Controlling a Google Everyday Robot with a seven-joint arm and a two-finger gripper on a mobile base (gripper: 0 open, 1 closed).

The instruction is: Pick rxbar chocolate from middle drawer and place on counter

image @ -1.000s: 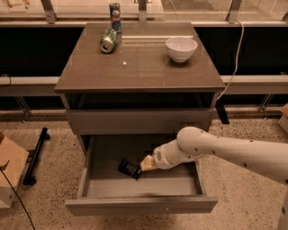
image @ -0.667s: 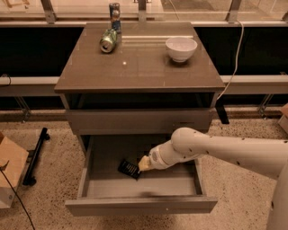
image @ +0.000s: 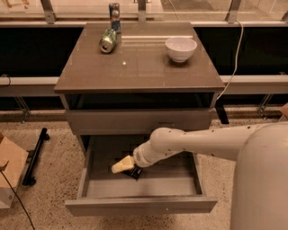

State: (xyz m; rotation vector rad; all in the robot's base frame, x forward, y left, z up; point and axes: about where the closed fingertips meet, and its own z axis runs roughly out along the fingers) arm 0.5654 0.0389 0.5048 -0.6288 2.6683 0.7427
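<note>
The middle drawer [image: 162, 185] is pulled open below the counter [image: 139, 67]. The rxbar chocolate [image: 135, 173], a small black bar, lies on the drawer floor left of centre, mostly hidden under my gripper. My gripper [image: 122, 165] reaches in from the right on the white arm [image: 198, 139]. It is low inside the drawer, right on top of the bar, with its pale tip just past the bar's left end.
On the counter a white bowl [image: 181, 48] stands at the back right, a green can [image: 108, 40] lies at the back left, and an upright can [image: 114, 11] is behind it. A cardboard box [image: 9, 173] and a black stand [image: 36, 155] are on the floor to the left.
My gripper has moved left inside the drawer, from beside the bar's right end to over it. The bar has stayed about where it was.
</note>
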